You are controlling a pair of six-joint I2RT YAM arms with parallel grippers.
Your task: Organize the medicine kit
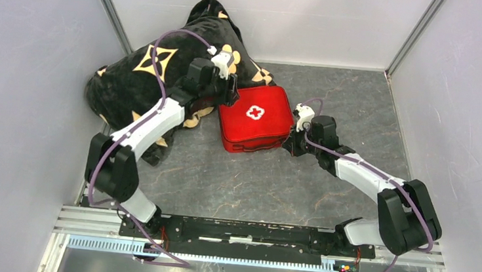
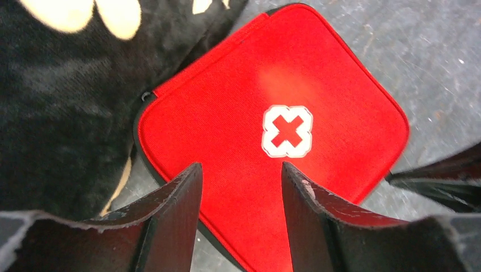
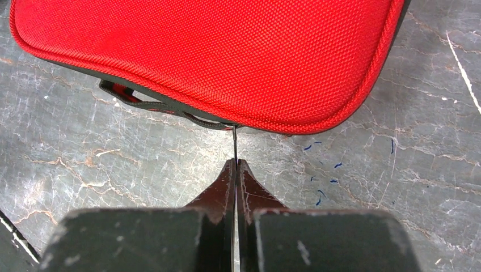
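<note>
A black pillow (image 1: pixel 131 80) with gold flowers is seen to the left of the left gripper (image 1: pixel 227 97), pressed against the far edge of the medicine kit (image 1: pixel 256 121). The left gripper's fingers (image 2: pixel 176 198) are held apart, released, with nothing between them. Through the gap between them the red lid is seen directly below and beyond. The white cross emblem (image 2: pixel 287 131) is placed just past the tip of the right-hand finger. To the left of the left-hand finger, the pillow is seen touching the kit's edge.

The kit is laid flat on the grey marbled table (image 1: pixel 253 190), between the two grippers, with its lid turned upward. It is closed, so nothing of its contents can be made out. The case is nearly square with rounded corners, so only a slight long axis can be read. In the top view it runs left to right, its right end turned a little toward the far wall, so no side is squared to the table edges. A black strap loop (image 3: pixel 153 106) is seen hanging from the seam, to the left of the right gripper's fingertips.

The right gripper (image 1: pixel 288 143) is placed at the kit's near right corner. Its fingers (image 3: pixel 218 192) are clenched together. A thin dark tab (image 3: pixel 234 141) is seen running from the kit's seam straight into the closed tips, where it is pinched. The red shell is set just beyond those tips, apart from them.
</note>
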